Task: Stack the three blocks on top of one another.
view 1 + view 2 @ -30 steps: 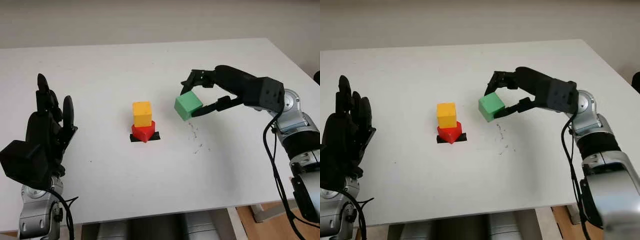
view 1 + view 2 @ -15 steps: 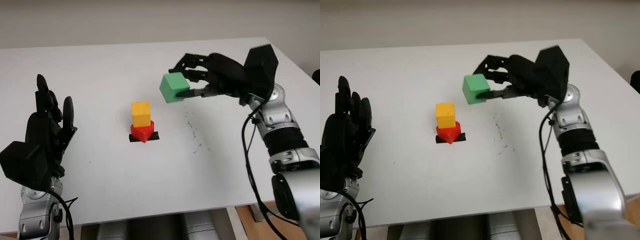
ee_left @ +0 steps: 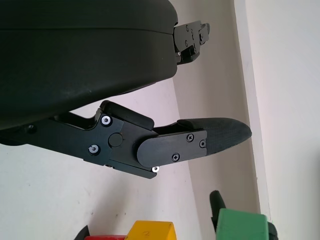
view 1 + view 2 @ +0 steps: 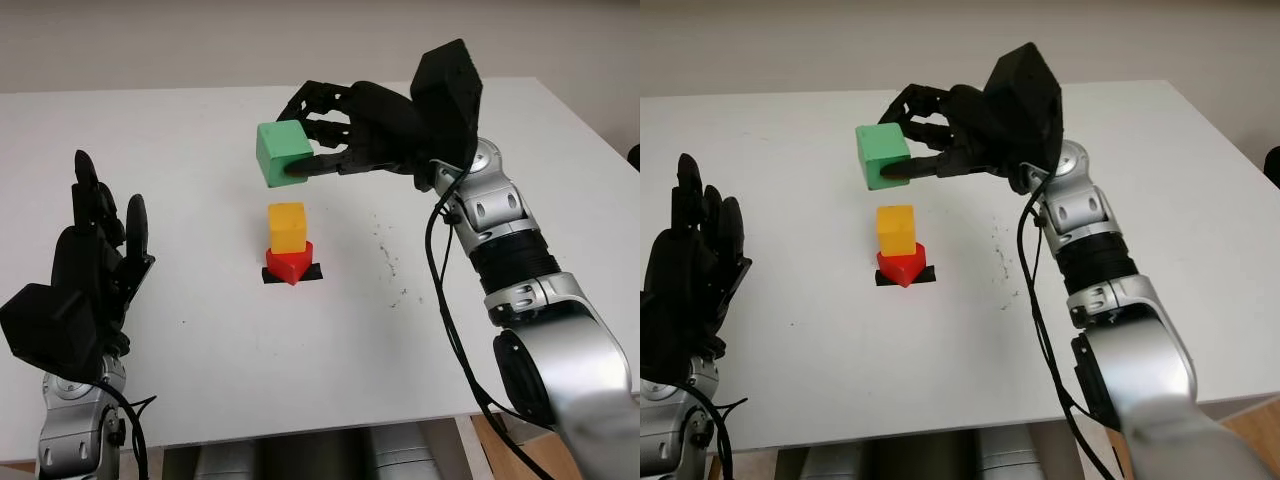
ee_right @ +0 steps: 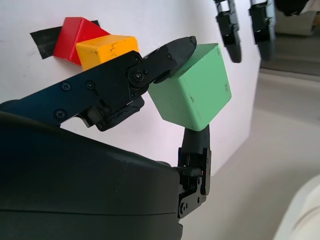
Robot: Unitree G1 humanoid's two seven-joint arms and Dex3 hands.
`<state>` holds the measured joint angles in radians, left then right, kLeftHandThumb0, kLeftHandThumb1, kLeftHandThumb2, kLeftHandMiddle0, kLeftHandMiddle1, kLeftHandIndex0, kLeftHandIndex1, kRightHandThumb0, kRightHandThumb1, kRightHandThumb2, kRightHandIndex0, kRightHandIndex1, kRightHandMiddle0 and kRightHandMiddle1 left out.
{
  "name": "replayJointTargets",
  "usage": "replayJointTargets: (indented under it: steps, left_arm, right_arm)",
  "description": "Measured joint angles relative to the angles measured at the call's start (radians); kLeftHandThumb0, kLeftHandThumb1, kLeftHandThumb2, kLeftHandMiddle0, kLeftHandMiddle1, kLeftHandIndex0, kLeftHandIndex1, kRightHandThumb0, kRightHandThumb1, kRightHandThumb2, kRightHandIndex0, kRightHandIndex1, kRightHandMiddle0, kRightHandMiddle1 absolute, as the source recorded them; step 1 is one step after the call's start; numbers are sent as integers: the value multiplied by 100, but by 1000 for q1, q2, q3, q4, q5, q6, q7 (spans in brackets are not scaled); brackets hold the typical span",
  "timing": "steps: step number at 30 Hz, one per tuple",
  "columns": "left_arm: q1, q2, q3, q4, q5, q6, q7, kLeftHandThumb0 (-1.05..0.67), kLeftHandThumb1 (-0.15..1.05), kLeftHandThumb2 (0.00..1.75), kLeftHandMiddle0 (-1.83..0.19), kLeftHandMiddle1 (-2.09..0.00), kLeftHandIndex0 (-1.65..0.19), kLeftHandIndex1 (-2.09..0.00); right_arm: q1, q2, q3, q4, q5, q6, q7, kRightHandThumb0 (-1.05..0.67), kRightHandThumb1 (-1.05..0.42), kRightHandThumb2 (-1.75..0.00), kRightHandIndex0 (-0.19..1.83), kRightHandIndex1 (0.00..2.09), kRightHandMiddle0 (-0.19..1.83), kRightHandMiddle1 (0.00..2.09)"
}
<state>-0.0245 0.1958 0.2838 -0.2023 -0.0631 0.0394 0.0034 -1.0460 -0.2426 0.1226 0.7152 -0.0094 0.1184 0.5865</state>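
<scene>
A yellow block (image 4: 288,227) stands on a red block (image 4: 290,264), which sits on a strip of black tape (image 4: 292,273) at the table's middle. My right hand (image 4: 318,140) is shut on a green block (image 4: 283,153) and holds it in the air, above the yellow block and a little to its left. In the right wrist view the green block (image 5: 192,94) is pinched between black fingers (image 5: 170,52), with the yellow block (image 5: 106,48) and red block (image 5: 73,33) below. My left hand (image 4: 95,262) is open at the table's left edge.
The white table (image 4: 200,340) carries a patch of small dark specks (image 4: 390,270) to the right of the stack. Its front edge runs close to my body, and the right edge (image 4: 585,120) falls away beside the right arm.
My right hand has carried the green block up and to the left, from right of the stack to above it. The left hand and the two stacked blocks have not moved.
</scene>
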Motion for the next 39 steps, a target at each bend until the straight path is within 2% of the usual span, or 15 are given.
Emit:
replayJointTargets:
  steps: [15, 39]
  left_arm:
    - [3, -9, -4, 0, 0, -1, 1, -74, 105, 55, 19, 0, 19, 0]
    - [9, -8, -4, -11, 0, 6, -1, -73, 105, 56, 19, 0, 19, 0]
  right_arm:
    - [-11, 20, 7, 62, -41, 10, -13, -45, -93, -5, 28, 6, 35, 156]
    - [24, 15, 4, 63, -44, 9, 5, -45, -94, -5, 28, 5, 31, 161]
